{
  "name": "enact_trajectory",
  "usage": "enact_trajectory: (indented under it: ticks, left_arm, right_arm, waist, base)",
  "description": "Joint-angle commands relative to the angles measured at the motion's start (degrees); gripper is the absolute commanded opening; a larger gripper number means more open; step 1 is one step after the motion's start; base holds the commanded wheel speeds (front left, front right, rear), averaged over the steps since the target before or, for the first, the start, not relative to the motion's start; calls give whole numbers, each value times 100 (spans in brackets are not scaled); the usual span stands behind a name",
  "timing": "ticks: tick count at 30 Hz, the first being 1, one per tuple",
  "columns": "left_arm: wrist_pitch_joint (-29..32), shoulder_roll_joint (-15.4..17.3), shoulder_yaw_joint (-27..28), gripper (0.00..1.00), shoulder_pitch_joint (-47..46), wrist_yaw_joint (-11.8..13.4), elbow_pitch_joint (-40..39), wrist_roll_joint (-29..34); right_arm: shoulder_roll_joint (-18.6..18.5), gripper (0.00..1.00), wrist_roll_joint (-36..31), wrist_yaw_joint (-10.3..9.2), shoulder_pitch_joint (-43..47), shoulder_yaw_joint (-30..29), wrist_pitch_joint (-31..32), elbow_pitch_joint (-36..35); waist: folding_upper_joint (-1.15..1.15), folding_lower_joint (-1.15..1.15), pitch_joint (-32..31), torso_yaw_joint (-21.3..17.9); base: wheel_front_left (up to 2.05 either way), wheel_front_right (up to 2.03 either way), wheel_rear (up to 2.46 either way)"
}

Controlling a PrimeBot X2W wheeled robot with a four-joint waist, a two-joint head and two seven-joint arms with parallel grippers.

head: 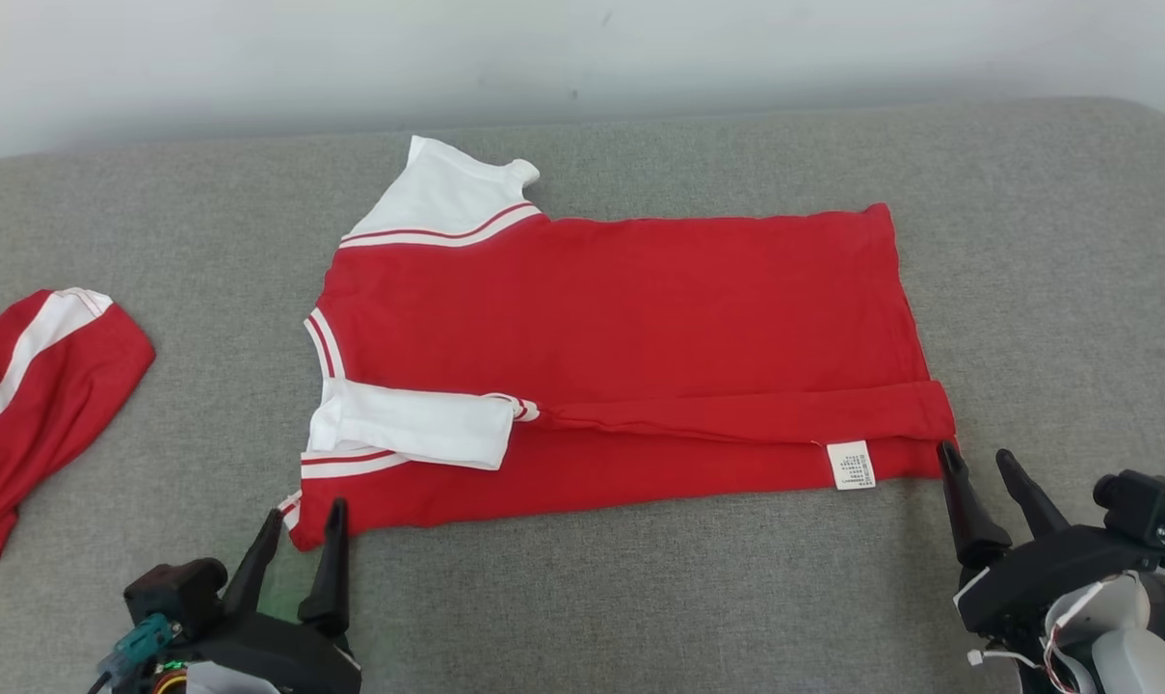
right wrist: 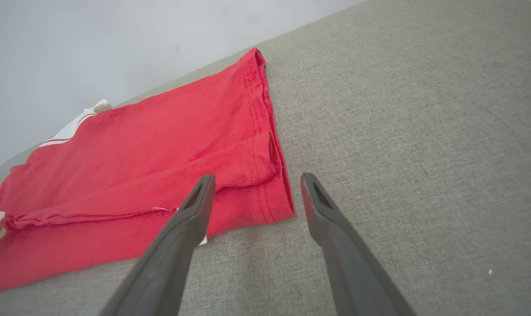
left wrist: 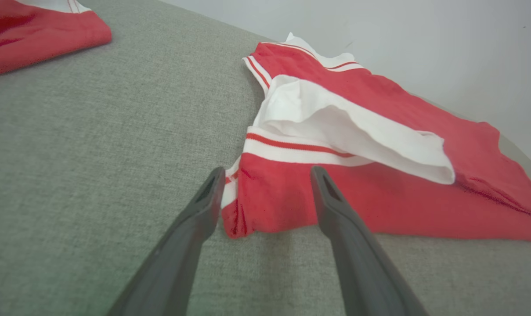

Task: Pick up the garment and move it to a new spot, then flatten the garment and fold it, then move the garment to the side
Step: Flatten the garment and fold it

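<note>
The garment is a red T-shirt with white, red-striped sleeves, lying flat on the grey surface with its near long edge folded over and one white sleeve laid on top. A white care label shows near its right hem. My left gripper stands open at the shirt's near left corner, with that corner between its fingers and not gripped. At the near right corner my right gripper is open, fingers on either side of the hem corner and off the cloth.
A second red and white garment lies bunched at the left edge of the grey padded surface. A pale wall runs behind the surface's far edge. Bare grey fabric lies to the right of the shirt.
</note>
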Motion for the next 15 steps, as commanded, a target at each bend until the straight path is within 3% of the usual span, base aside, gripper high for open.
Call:
enact_trajectory:
  ticks: [1, 11, 12, 13, 14, 15]
  left_arm:
    - [5, 82, -40, 100, 0, 18, 58, 99]
    - [37, 58, -143, 100, -273, -27, 582, 146]
    - [37, 40, -150, 100, -298, -33, 640, 128]
    - [37, 40, -150, 100, -298, -33, 640, 128]
    - [47, -18, -149, 82, -356, -82, 766, 77]
    - [43, -44, -157, 39, -381, -99, 818, 71]
  right_arm:
    - [-21, 100, -56, 3, -98, 24, -52, 99]
    - [20, 100, -259, 3, -710, 238, -202, 1138]
    - [35, 40, -263, 3, -745, 273, -210, 1227]
    - [35, 40, -263, 3, -745, 273, -210, 1227]
    - [46, 0, -224, 3, -807, 330, -265, 1357]
    - [48, 0, -203, 3, -821, 357, -298, 1413]
  waist:
    - [0, 0, 42, -6]
    - [0, 0, 227, 47]
    - [0, 0, 227, 61]
    - [0, 0, 227, 61]
    - [0, 0, 221, 78]
    - [0, 0, 204, 84]
  base:
    - [0, 0, 0]
    - [0, 0, 0]
    - [0, 0, 0]
    - [0, 0, 0]
    - [0, 0, 0]
    - [0, 0, 0]
